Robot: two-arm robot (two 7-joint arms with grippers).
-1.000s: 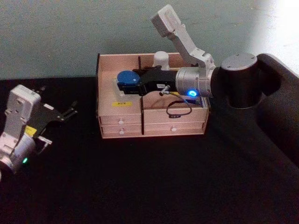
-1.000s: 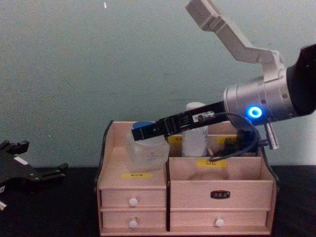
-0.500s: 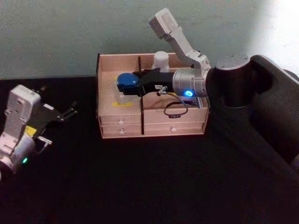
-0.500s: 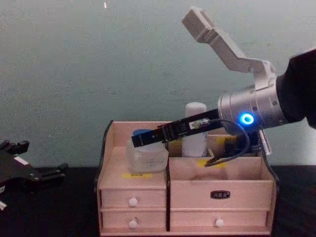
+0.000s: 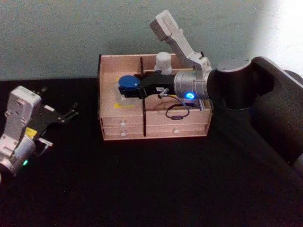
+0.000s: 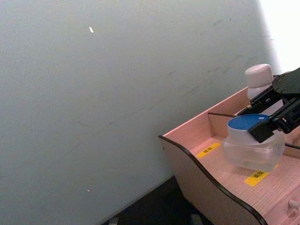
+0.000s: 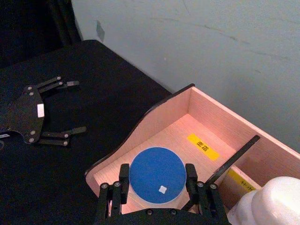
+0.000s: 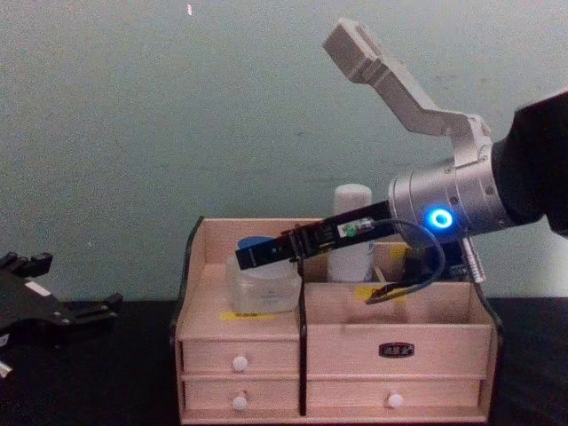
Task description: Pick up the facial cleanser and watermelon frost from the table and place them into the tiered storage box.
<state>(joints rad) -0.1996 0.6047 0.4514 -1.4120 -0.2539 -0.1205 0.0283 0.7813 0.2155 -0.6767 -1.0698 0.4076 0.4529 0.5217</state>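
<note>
The right gripper (image 7: 157, 185) is closed on a clear jar with a blue lid (image 5: 128, 85), its fingers (image 7: 123, 180) pressed to either side of the lid. The jar sits low in the left compartment of the tiered storage box (image 5: 123, 124). A white bottle (image 5: 164, 62) stands just behind the gripper. The left gripper (image 5: 64, 116) hovers spread wide and empty, well apart, over the black tabletop (image 5: 142, 184).

Clear blue-lidded jar (image 5: 129, 87) upright in tiered storage box (image 5: 122, 124) left compartment; white bottle (image 5: 164, 62) behind.
</note>
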